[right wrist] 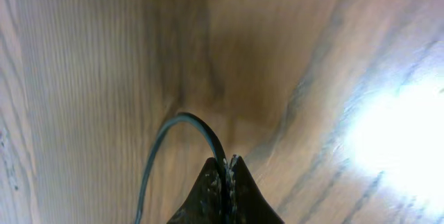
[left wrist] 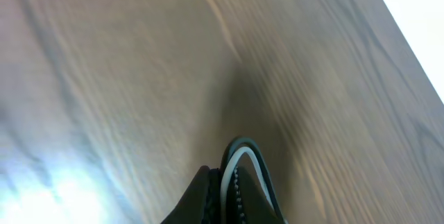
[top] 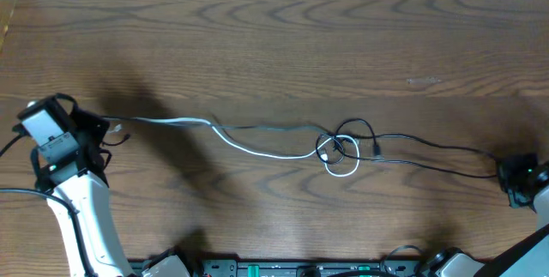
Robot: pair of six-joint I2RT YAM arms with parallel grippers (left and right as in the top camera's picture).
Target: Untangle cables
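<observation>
Cables (top: 339, 150) run as one line across the wooden table (top: 274, 45), from the 9 o'clock edge to the 3 o'clock edge, and are not yet separated. The white cable (top: 257, 150) comes in from 9 o'clock, sags toward 6 o'clock and ends in a loop. The black cable (top: 446, 148) comes in from 3 o'clock as two thin strands. A third, darker strand lies beside the white one through the middle. All of them meet in the knot (top: 337, 147), a little toward 3 o'clock from the table's centre, where white and black loops cross one another several times. What looks like a small plug end (top: 377, 149) lies just beside it at 3 o'clock. My left claw (top: 101, 129) is pinched on the white cable at the 9 o'clock end, and its wrist view shows a dark line alongside the white that I cannot identify. My right claw (top: 515, 174) is clamped tight on the black cable at the 3 o'clock end. Assessment: both ends are secured and the line is drawn out. The loops themselves have yet to be worked free, so I judge most of the task outstanding.
</observation>
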